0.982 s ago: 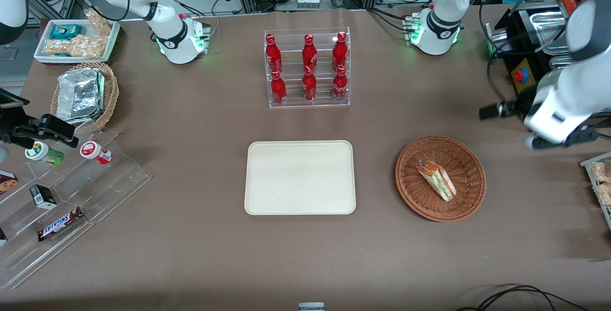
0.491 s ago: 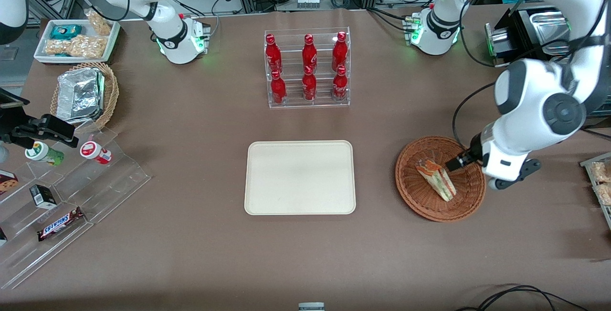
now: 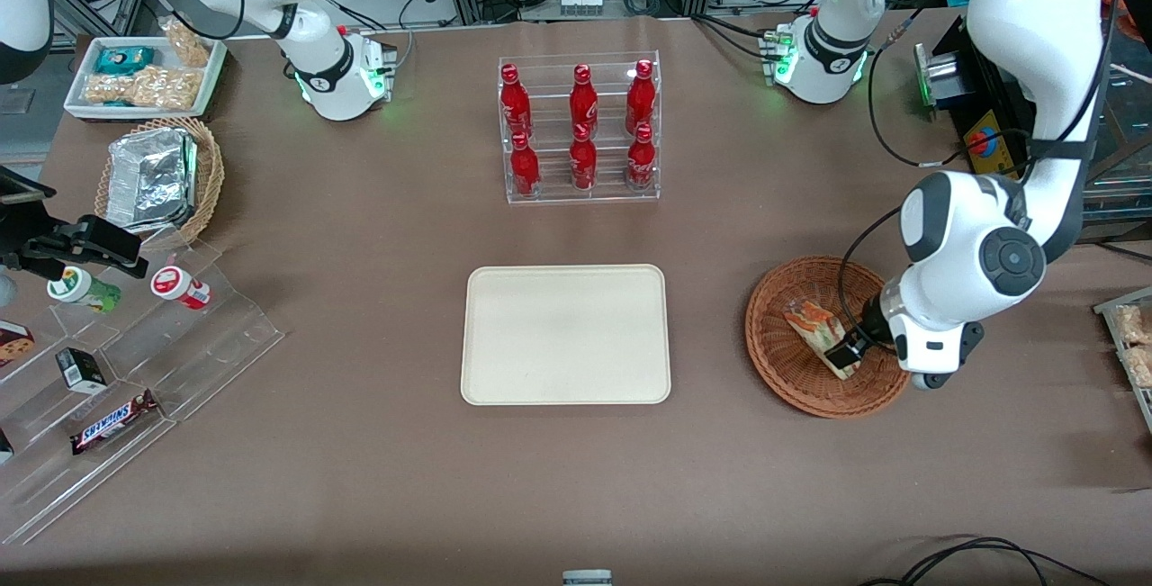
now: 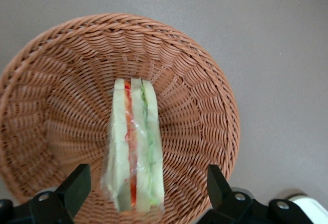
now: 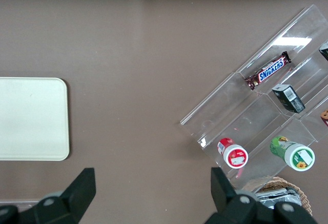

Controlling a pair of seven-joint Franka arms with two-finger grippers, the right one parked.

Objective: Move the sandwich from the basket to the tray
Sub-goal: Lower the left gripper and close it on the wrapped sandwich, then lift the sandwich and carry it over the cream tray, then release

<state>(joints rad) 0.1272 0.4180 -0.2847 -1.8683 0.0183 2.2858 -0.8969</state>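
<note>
The gripper (image 4: 146, 193) hangs over the basket (image 3: 783, 361) with its fingers (image 4: 77, 183) wide open, one on each side of the sandwich (image 4: 134, 144). One sandwich lies in the basket. The tray (image 3: 565, 334) beside it holds nothing. Six red bottles (image 3: 582, 127) stand in a clear rack. A bar reads Snickers (image 3: 110, 424).

The sandwich (image 3: 817, 330) (image 4: 135, 147) — a clear-wrapped wedge of white bread with red and green filling — lies in the round reddish-brown wicker basket (image 3: 785, 361) (image 4: 200, 85), toward the working arm's end of the table. The gripper (image 3: 844, 352) (image 4: 146, 190) hovers just over it, fingers spread either side. The cream rectangular tray (image 3: 564, 334) (image 5: 31, 119) sits flat beside the basket — apart from it.
</note>
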